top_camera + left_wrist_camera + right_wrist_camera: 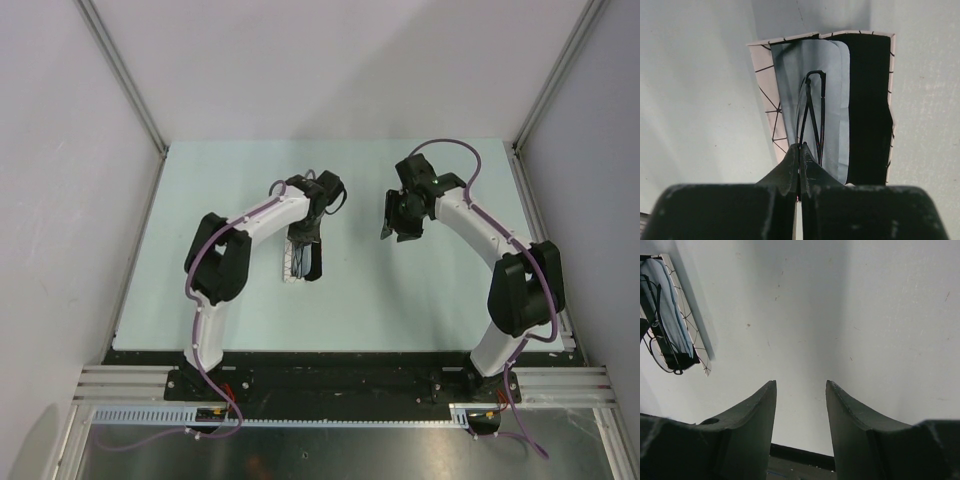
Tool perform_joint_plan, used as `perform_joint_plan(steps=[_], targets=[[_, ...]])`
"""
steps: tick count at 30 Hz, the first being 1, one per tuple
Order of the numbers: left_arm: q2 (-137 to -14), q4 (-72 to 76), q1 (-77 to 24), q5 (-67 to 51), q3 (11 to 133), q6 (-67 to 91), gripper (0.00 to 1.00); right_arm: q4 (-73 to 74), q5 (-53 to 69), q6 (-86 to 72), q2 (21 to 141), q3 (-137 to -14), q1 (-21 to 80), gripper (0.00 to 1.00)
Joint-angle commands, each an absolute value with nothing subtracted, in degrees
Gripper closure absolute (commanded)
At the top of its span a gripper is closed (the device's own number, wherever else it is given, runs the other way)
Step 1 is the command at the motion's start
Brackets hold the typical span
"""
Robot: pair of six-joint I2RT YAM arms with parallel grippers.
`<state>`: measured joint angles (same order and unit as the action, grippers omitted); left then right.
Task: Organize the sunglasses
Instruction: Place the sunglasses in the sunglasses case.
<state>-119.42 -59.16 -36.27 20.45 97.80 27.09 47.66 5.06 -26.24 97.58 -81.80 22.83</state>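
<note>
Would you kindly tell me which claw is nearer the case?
Left. The left claw sits right over the case, shut on the sunglasses; the right claw hangs open, well off to its right.

sunglasses [812,112]: near end hidden at 6 o'clock behind left gripper [800,161] fingertips; lenses not made out | case [867,100]: near edge covered at 6 o'clock | right wrist view: case cut by picture edge at 10 o'clock | top view: sunglasses too small to tell
</note>
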Motion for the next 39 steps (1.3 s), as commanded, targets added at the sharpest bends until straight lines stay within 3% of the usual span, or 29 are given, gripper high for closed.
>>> perform_joint_plan(steps=[1,12,19,28,35,39], targets=[[-119.97,-62.84,-36.65,22.77,100.28,29.88,0.99,46.93,5.63,-25.05,94.75,-81.83,22.59,0.51],[-121.20,-62.84,-36.65,25.66,103.44,31.46,0.98,46.93,5.10,-24.96,93.78,-81.65,22.59,0.52],[-122.69,-62.75,-36.65,24.87,102.93,31.20,0.91,47.11,5.10,-24.96,93.52,-81.39,22.59,0.52],[-123.31,-62.67,-36.74,23.64,101.43,30.76,0.91,47.02,5.27,-25.22,93.51,-81.39,22.59,0.52],[-122.43,-62.75,-36.74,22.68,102.04,30.50,0.80,46.85,4.75,-25.14,93.08,-81.30,22.67,0.50],[-120.68,-62.67,-36.74,22.15,102.83,30.67,0.74,46.06,5.27,-24.79,91.32,-81.39,22.33,0.42]])
